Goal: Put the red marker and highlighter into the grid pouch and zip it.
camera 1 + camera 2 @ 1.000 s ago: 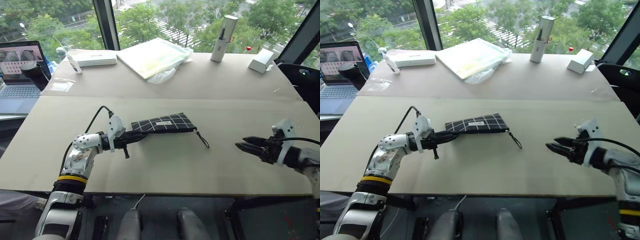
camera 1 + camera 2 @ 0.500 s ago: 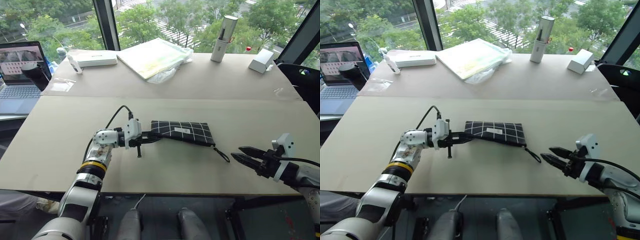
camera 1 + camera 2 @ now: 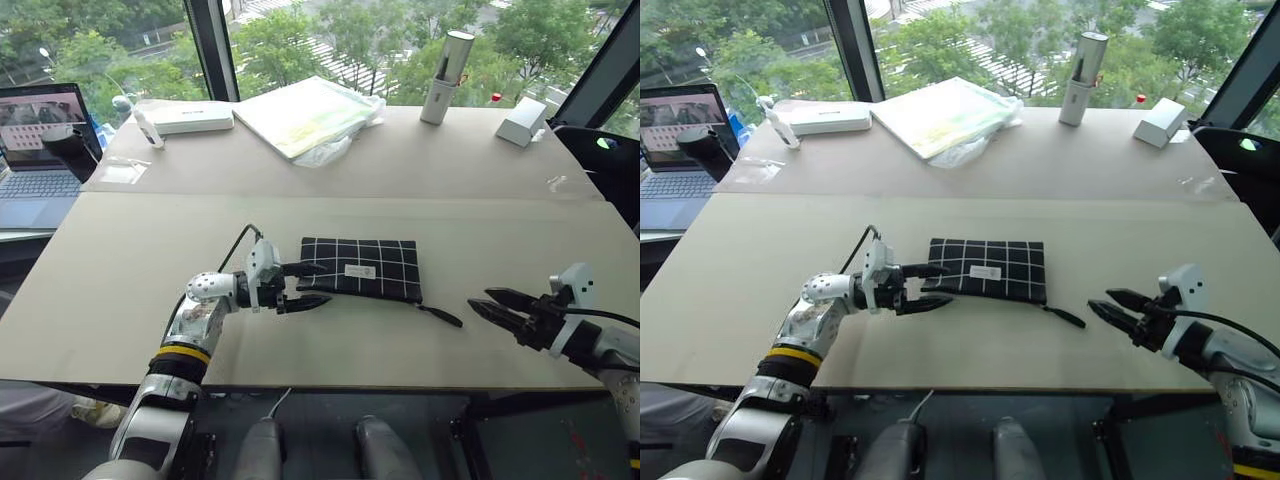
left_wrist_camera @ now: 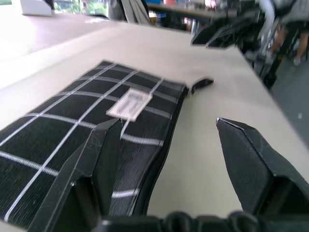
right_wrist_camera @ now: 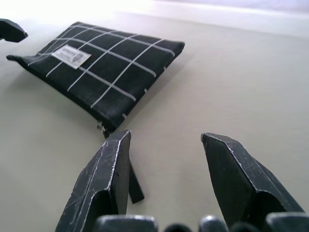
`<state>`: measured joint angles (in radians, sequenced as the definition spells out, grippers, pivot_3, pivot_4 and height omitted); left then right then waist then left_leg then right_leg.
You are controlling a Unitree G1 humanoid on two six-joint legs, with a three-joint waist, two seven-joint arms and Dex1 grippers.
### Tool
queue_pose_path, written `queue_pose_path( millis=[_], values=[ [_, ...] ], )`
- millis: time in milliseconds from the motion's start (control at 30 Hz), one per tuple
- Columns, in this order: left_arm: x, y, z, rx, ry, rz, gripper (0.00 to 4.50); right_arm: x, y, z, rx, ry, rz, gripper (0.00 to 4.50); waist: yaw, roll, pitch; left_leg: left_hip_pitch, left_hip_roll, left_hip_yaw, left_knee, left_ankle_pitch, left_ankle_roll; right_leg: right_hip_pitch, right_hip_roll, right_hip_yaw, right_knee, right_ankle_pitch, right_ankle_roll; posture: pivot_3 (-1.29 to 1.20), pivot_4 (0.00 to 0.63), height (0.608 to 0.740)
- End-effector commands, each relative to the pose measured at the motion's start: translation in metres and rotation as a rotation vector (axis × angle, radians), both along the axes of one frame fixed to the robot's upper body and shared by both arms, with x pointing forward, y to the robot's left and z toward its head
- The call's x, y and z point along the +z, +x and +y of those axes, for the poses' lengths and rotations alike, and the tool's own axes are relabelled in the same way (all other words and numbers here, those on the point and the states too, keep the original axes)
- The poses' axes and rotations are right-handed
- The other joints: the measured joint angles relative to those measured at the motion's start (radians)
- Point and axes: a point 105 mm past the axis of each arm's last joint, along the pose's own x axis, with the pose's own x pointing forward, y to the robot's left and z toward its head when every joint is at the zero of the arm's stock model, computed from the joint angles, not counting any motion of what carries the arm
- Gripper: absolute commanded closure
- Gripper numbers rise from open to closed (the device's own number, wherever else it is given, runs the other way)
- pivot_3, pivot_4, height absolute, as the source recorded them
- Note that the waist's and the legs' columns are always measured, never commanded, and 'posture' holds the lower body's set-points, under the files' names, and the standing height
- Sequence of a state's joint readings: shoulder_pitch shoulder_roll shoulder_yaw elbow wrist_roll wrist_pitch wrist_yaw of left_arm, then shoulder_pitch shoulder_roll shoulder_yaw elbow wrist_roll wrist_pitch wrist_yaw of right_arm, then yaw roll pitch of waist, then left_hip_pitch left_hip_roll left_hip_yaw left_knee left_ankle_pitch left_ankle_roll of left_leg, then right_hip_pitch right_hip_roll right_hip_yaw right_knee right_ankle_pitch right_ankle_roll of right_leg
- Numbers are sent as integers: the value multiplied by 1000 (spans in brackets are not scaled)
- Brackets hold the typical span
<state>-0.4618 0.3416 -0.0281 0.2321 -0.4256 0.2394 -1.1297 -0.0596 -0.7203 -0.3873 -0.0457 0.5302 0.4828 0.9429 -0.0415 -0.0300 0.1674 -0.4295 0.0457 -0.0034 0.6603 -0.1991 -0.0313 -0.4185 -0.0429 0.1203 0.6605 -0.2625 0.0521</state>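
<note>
Since a second ago, we note the flat black fabric grid pouch (image 3: 362, 269) slid right along the beige table (image 3: 120, 260); our left gripper (image 3: 312, 285), then clamped on its edge, now gapes empty there. Right gripper (image 3: 492, 303): parted, empty, near the pull cord (image 3: 440, 315).

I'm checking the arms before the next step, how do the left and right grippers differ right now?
The left gripper sits at the grid pouch, one finger over its left end; the right gripper hangs apart from it, just past the pull cord. The left points toward the right side of the table; the right points back toward the left. Both are open and hold nothing.
</note>
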Motion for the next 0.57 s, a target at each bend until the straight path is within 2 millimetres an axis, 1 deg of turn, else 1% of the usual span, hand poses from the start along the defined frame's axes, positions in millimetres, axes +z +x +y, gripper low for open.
queue_pose_path(
  millis=[33,100,200,267,333,433,567],
  values=[
    [14,1,29,199,-11,58,1091,6,9,-6,0,-11,-33,1885,-4,0,0,0,0,0,0,0,0,0,0,0,0,0,0,0,150,731],
    [11,-4,42,260,24,100,1091,3,13,-8,-1,-20,-28,1885,-4,0,0,1,0,0,-1,0,0,0,0,0,1,0,0,0,150,731],
    [12,-13,66,327,17,132,1091,0,17,-12,-7,-33,-20,1885,-2,0,0,1,0,0,-1,0,0,0,0,0,0,0,0,0,150,731],
    [9,-21,89,409,32,147,1091,-4,21,-16,-17,-54,-11,1885,0,0,0,1,0,0,0,0,0,0,0,0,0,0,0,0,150,731],
    [4,-28,108,483,53,161,1091,-6,23,-18,-20,-65,-6,1885,-1,0,0,1,0,1,0,0,0,0,0,0,0,0,0,0,150,731],
    [5,-32,123,553,48,163,1091,-6,27,-18,-20,-61,-10,1885,1,0,0,1,0,1,-1,0,0,0,0,0,0,0,0,0,150,731],
    [7,-36,133,609,20,173,1091,-9,31,-16,-15,-61,-6,1885,4,0,0,2,0,1,0,0,0,1,0,0,0,0,0,0,150,731]
  ],
)
